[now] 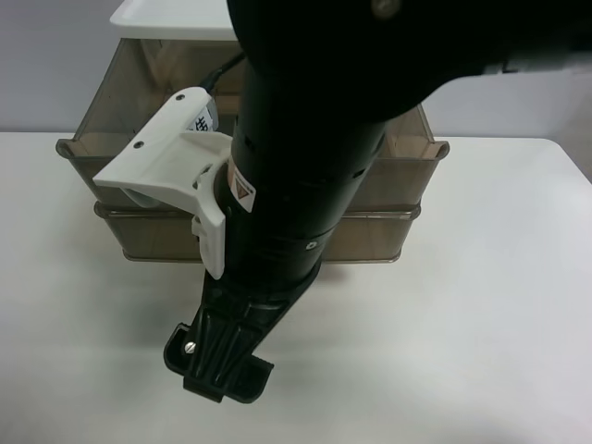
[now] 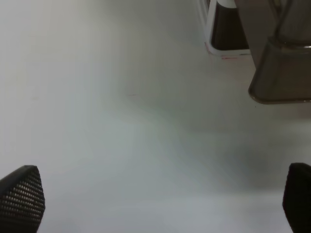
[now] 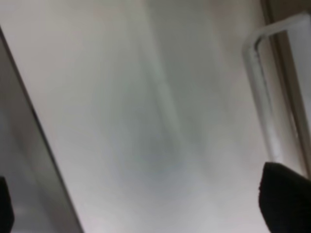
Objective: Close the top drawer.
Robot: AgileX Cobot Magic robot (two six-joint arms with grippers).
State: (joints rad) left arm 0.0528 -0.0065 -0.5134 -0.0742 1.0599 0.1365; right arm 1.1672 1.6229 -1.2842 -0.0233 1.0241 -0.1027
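The top drawer is smoky brown translucent plastic and stands pulled out from under the unit's white top, above the like lower drawer. One black arm covers the middle of both fronts, so the handles are hidden in the exterior high view. Its gripper end is low over the table in front of the unit. The blurred right wrist view shows my right gripper open and empty, with a white loop handle close to one fingertip; I cannot tell which tier it belongs to. My left gripper is open and empty over the table.
The unit stands at the back of a white table. In the left wrist view a corner of the brown unit is some way beyond the fingertips, with bare table between. A wall is behind the unit.
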